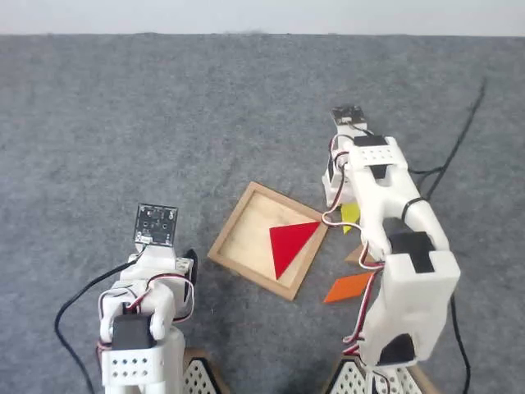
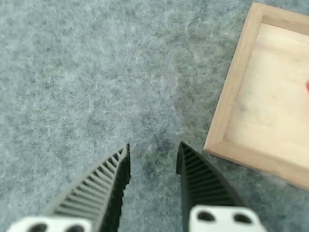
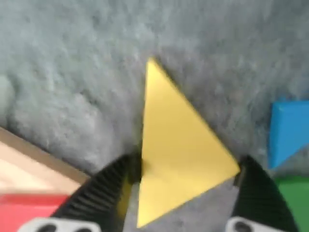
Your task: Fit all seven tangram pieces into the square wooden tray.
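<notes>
The square wooden tray (image 1: 232,232) lies at mid-table with a red triangle (image 1: 289,243) in its right part. Just off the tray's right corner sits a yellow triangle (image 1: 350,215), under the right arm's wrist. In the right wrist view the yellow triangle (image 3: 178,154) spans the gap of my right gripper (image 3: 186,166), and both fingers touch its edges. The tray's corner (image 3: 38,159) and the red triangle (image 3: 21,208) lie beside it. My left gripper (image 2: 153,159) hangs open over bare felt, left of the tray's rim (image 2: 231,96), with nothing between its fingers.
An orange parallelogram (image 1: 348,287) and a tan piece (image 1: 358,254) lie on the grey felt right of the tray, partly under the right arm. A blue piece (image 3: 289,133) and a green piece (image 3: 289,198) lie close beside the yellow triangle. A black cable (image 1: 459,139) runs at the far right.
</notes>
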Motion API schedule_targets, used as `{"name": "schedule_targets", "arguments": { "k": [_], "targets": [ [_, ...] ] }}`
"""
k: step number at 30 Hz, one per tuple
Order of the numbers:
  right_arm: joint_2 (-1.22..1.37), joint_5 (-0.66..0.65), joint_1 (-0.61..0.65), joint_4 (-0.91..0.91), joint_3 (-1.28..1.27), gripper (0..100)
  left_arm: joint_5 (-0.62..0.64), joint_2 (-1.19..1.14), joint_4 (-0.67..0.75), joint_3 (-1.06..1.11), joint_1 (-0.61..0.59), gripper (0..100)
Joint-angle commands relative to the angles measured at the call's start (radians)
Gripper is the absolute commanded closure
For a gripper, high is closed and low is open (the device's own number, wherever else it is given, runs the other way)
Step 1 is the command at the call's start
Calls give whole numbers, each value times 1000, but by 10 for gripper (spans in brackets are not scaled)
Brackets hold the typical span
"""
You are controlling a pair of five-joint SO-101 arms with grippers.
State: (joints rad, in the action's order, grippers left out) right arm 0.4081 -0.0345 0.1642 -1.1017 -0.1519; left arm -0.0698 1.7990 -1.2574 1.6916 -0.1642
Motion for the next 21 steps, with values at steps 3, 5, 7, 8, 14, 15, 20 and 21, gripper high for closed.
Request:
{"name": "schedule_targets", "arguments": {
  "k": [3,5,7,8,14,15,20,21],
  "targets": [
    [1,-14,4,-13,29,845,-6,28,-9,-8,2,847],
    [1,-14,4,-13,29,847,-6,28,-9,-8,2,847],
    [1,-12,4,-13,29,851,-6,28,-9,-8,2,847],
    [-1,-12,1,-13,29,851,-6,28,-9,-8,2,847],
    [-50,-12,-2,-15,28,852,-6,28,-9,-8,2,847],
    [-74,-11,-2,-18,26,852,-6,28,-9,-8,2,847],
    [-197,17,7,-13,-11,852,-6,28,-9,-8,2,847],
    [-214,17,10,-13,-15,848,-6,28,-9,-8,2,847]
  ]
}}
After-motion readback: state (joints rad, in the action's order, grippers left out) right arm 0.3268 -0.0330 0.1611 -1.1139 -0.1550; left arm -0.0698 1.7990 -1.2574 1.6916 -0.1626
